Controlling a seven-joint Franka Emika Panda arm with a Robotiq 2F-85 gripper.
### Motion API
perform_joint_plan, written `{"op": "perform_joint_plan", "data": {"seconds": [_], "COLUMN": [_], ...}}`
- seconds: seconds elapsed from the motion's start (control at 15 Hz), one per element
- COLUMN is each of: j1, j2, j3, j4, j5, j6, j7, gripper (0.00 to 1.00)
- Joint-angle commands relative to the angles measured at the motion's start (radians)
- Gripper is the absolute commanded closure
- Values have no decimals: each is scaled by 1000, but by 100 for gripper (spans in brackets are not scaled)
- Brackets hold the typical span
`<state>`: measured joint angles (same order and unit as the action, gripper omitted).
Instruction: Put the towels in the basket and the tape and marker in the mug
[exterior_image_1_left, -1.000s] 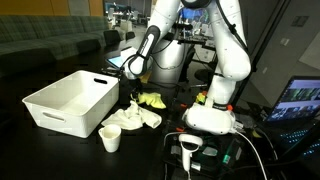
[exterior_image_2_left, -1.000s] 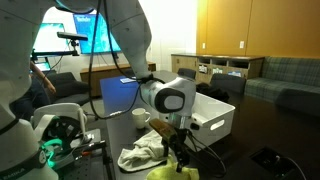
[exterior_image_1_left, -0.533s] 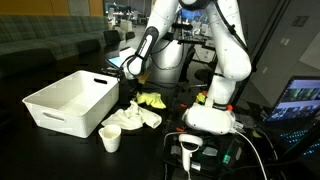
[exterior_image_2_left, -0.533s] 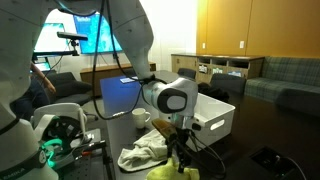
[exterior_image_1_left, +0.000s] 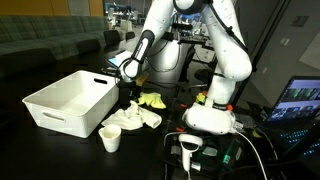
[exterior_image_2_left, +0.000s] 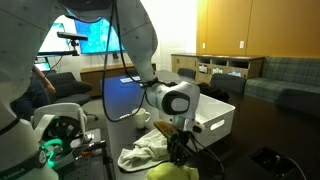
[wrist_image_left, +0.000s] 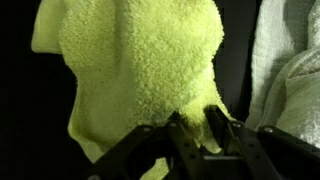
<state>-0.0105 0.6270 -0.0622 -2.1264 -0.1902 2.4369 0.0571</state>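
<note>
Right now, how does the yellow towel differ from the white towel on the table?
Colour: the yellow towel is bright yellow, the white towel is cream. Contact: the gripper has a fold of the yellow towel between its fingers, while nothing touches the white towel. Both are crumpled and lie side by side outside the basket.

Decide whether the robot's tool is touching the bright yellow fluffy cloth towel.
Touching. The wrist view shows the tool with its fingers pressed onto a fold of the bright yellow fluffy cloth towel.
</note>
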Motion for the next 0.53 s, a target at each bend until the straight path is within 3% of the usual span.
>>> {"op": "perform_joint_plan", "data": {"seconds": [0.0, 0.2, 0.47], "j1": [17, 24, 40], "j2": [10, -16, -54], "j3": [-8, -11, -15], "j4": [38, 31, 24], "j5": [11, 3, -6], "j6": [-55, -76, -103], "j7": [3, 7, 25], "gripper": [94, 100, 99]}}
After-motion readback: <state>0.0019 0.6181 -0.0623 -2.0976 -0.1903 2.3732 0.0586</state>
